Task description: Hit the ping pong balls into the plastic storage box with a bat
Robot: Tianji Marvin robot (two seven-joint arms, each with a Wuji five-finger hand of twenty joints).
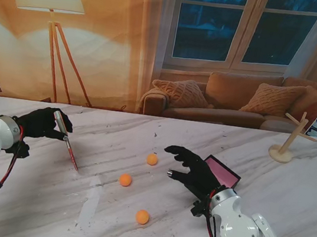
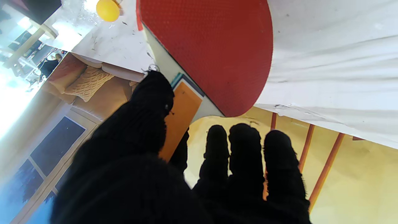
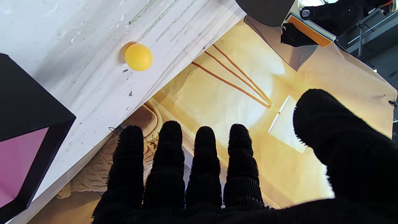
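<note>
My left hand (image 1: 41, 123) in a black glove is shut on the handle of a red bat (image 1: 71, 154), whose blade points down toward the marble table (image 1: 102, 217) at the left. In the left wrist view the bat's red face (image 2: 214, 49) fills the middle and one orange ball (image 2: 108, 10) shows beyond it. Three orange balls lie mid-table: one (image 1: 152, 159) farther from me, one (image 1: 125, 180) in the middle, one (image 1: 142, 216) nearest me. My right hand (image 1: 190, 168) hovers open, fingers spread, beside the black box with a pink inside (image 1: 224, 172). The right wrist view shows a ball (image 3: 138, 57) and the box (image 3: 28, 130).
A wooden peg stand (image 1: 289, 141) sits at the far right of the table. A printed backdrop of a living room with a lamp and sofa (image 1: 233, 100) rises behind the table's far edge.
</note>
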